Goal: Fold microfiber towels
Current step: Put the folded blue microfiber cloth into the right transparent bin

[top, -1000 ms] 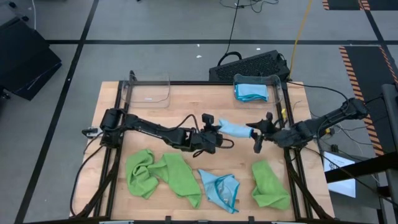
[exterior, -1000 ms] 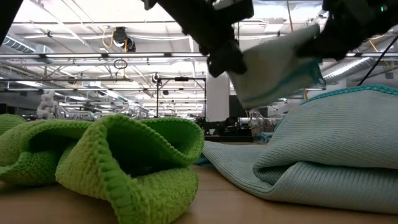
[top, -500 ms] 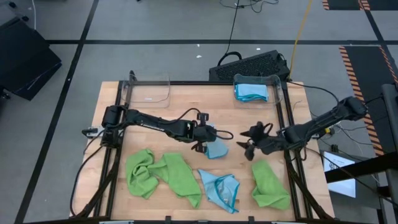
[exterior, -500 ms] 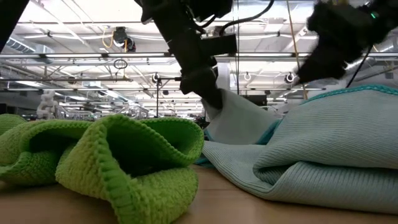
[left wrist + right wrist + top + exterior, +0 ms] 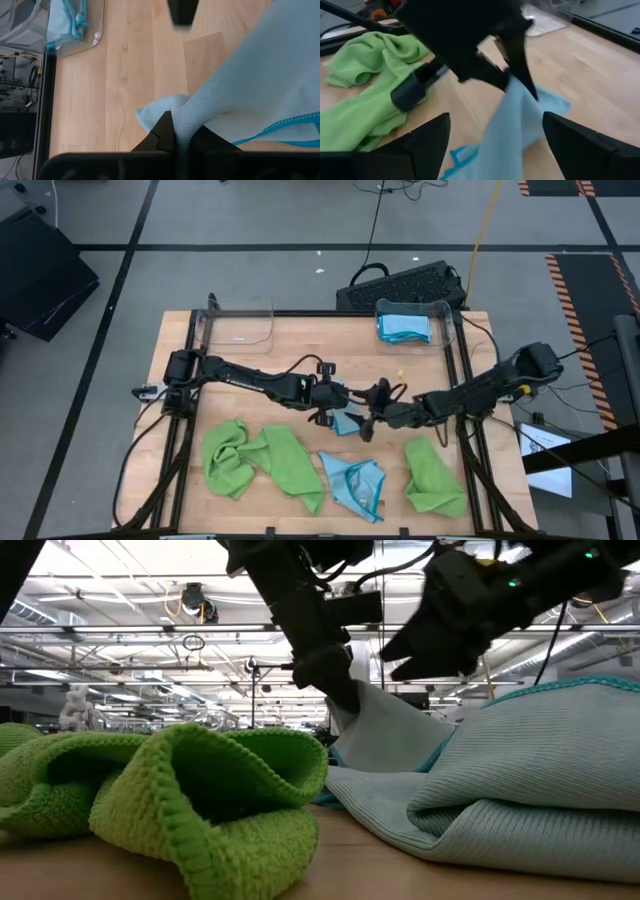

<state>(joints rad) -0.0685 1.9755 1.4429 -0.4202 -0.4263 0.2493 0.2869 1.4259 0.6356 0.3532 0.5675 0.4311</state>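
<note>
Left gripper point(image 5: 331, 406) is pinched tight on a corner of a light blue towel point(image 5: 347, 421), which hangs from its fingertips down onto the table point(image 5: 300, 330) mid-board. Right gripper point(image 5: 368, 408) sits just beside it on the towel's other side, jaws spread wide, holding nothing. Green towels point(image 5: 262, 457) lie near, toward the front edge.

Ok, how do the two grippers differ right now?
The left gripper is shut on the light blue towel, pinching one corner; the right gripper is open and holds nothing. The left one touches the cloth; the right one sits just beside it. Both meet over the table's middle.
</note>
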